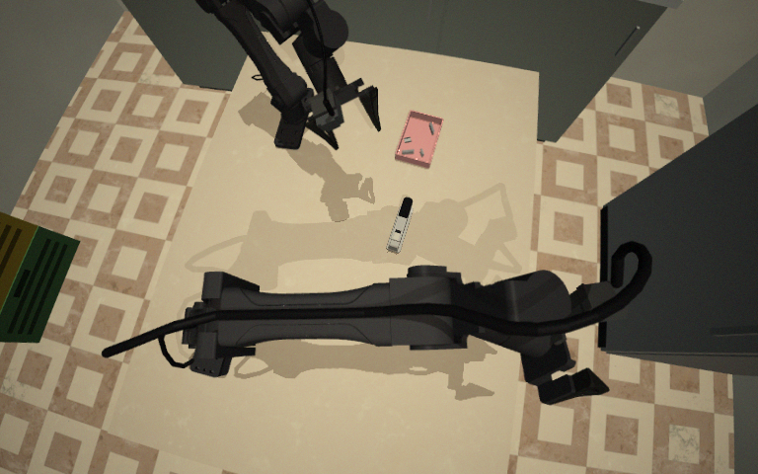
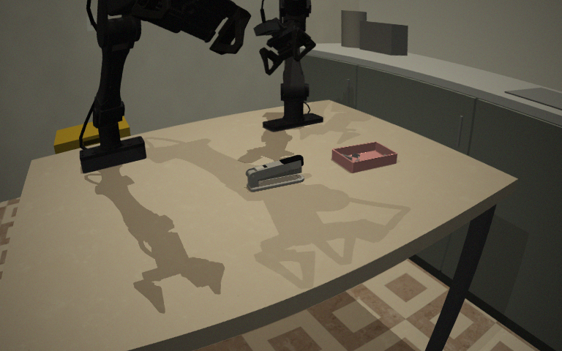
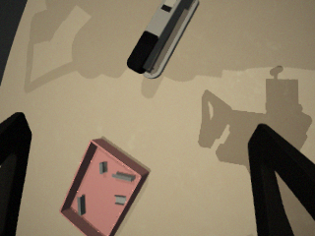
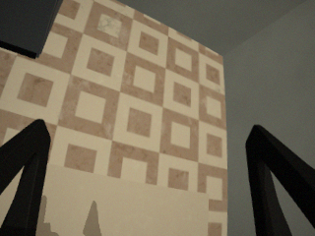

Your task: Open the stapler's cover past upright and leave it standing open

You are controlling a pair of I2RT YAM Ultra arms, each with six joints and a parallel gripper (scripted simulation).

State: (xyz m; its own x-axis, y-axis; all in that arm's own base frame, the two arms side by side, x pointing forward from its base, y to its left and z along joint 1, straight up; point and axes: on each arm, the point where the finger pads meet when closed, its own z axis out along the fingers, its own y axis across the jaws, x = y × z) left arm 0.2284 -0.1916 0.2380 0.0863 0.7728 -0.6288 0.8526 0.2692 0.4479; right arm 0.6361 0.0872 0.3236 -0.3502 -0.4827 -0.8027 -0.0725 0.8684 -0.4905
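Note:
The stapler [image 1: 399, 223] [image 2: 275, 171] [image 3: 162, 34] lies flat and closed near the middle of the table [image 1: 335, 425] [image 2: 103, 297]. It is grey with a black end cap that points toward the pink tray. My left gripper [image 1: 357, 138] [image 2: 285, 53] [image 3: 143, 128] is open and empty, hanging high above the table beyond the stapler and beside the tray. My right gripper [image 1: 581, 385] [image 2: 227, 36] [image 4: 149, 131] is open and empty. It is held high above the table and points out past its edge, toward the checkered floor.
A shallow pink tray [image 1: 412, 161] [image 2: 364, 165] [image 3: 95, 216] with several small grey pieces sits on the table near the stapler's black end. A yellow and green crate [image 1: 33, 279] [image 2: 70, 138] stands off the table. Grey cabinets [image 2: 414, 107] line the walls.

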